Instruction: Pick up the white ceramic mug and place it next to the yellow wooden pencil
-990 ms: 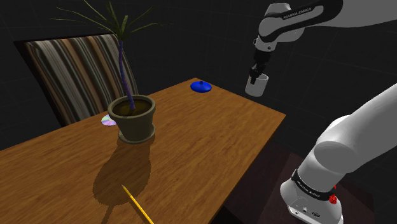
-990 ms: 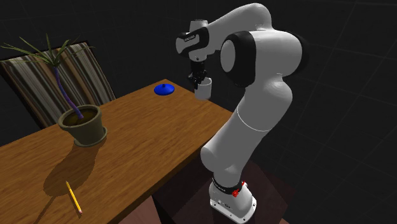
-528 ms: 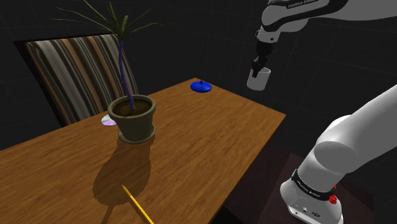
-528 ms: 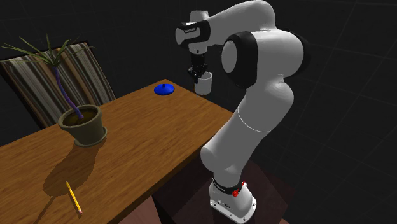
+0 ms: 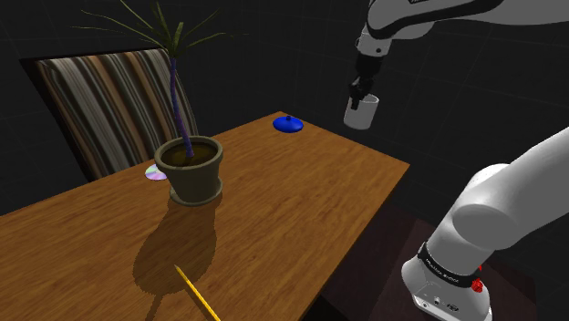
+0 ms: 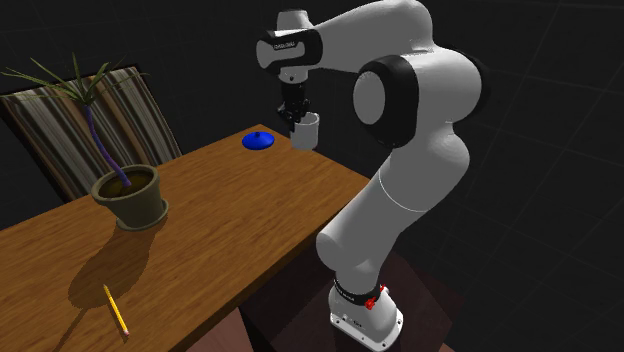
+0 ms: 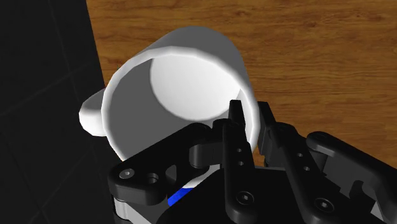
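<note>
A slim yellow pencil (image 5: 196,294) lies at the wooden table's (image 5: 301,201) near edge. Well beyond it, past the potted plant (image 5: 190,170), the black two-finger gripper (image 5: 358,94) pinches the plain white mug (image 5: 362,113) by its rim, aloft above the far edge.

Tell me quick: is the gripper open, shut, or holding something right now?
Gripper: shut on the mug, clasping its rim, with the mug held in the air.

End effector (image 6: 294,117) clasps white mug (image 6: 306,132) in air near worktop (image 6: 230,220) corner; yellow pencil (image 6: 115,309) lies at opposite end.
</note>
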Action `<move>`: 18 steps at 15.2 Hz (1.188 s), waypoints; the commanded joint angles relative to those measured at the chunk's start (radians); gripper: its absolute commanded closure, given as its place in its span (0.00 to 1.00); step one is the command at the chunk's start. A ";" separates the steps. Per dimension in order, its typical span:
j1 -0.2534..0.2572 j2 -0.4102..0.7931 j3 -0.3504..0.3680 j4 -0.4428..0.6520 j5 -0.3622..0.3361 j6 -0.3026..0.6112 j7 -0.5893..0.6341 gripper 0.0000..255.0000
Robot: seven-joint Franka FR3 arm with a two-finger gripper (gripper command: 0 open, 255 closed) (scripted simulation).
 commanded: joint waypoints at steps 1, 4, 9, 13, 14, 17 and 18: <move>0.018 -0.010 0.037 -0.019 0.009 0.007 0.053 1.00; 0.046 -0.014 0.090 -0.026 0.026 0.008 0.127 1.00; 0.094 0.000 0.177 -0.017 0.056 0.011 0.247 1.00; 0.132 0.031 0.244 0.011 0.078 0.014 0.342 1.00; 0.142 0.041 0.261 0.021 0.082 0.014 0.366 1.00; 0.169 0.078 0.310 0.057 0.093 0.016 0.437 1.00; 0.177 0.092 0.325 0.071 0.096 0.016 0.461 1.00</move>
